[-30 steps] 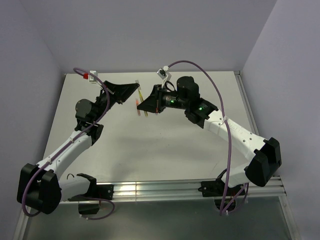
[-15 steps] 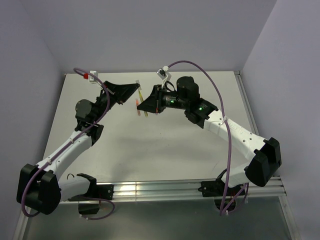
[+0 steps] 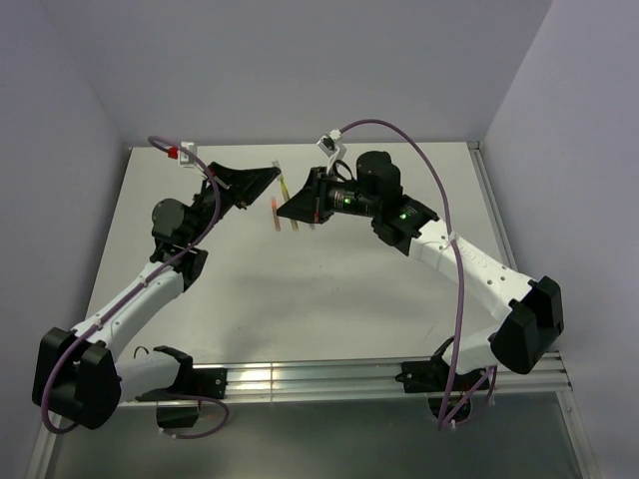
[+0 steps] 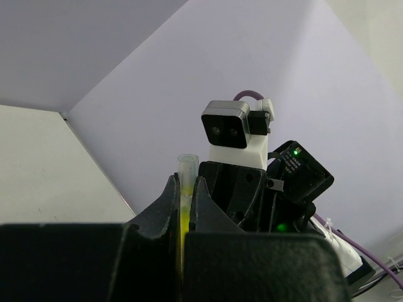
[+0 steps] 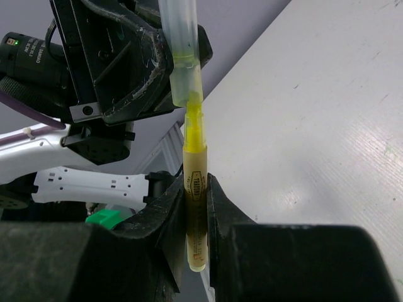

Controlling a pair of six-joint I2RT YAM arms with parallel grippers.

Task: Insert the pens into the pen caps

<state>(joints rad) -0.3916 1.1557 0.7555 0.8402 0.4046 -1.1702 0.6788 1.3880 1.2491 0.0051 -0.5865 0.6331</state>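
The right arm's fingers (image 5: 165, 214), clenched on the yellow-green pen (image 5: 194, 167), are held up to the cream-yellow cap (image 5: 179, 56) gripped in the left arm's fingers (image 4: 165, 211) above the counter (image 3: 349, 289), so the pen's tip now meets the cap's mouth and, I judge, only needs pushing home.

top external: overhead, behind bases, far
left wrist: close, faces right arm (image 4: 242, 189)
right wrist: close, faces left arm (image 5: 119, 53)
shared: cream-yellow cap (image 4: 187, 171)

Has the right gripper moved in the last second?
Yes, slightly. Over the table, the right gripper, holding the yellow-green pen, has drifted right and toward the far wall.
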